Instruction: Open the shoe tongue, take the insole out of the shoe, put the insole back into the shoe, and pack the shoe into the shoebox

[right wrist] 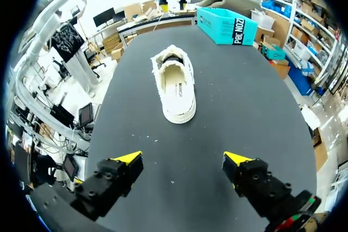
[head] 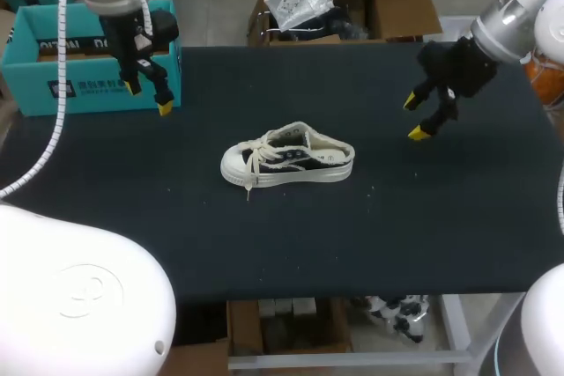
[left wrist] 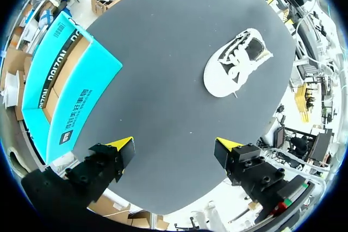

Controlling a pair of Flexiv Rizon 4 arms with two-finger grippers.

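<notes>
Sneaker [head: 287, 157] rests upright on its sole near the middle of the black counter [head: 441, 235], its toe towards my left side. The open teal shoebox [head: 53, 85] stands at the counter's far left corner, well apart from the sneaker. The left end effector [head: 148, 98] hangs above the counter just in front of the shoebox, fingers spread wide with nothing between them. From its wrist view the sneaker lies well ahead and off towards one finger. The right end effector [head: 414, 117] hangs over the far right of the counter, fingers likewise apart and empty. The sneaker lies ahead of it, heel nearest. White laces [head: 258, 154] lie loose over the tongue, and the pale insole [right wrist: 178, 85] shows inside.
</notes>
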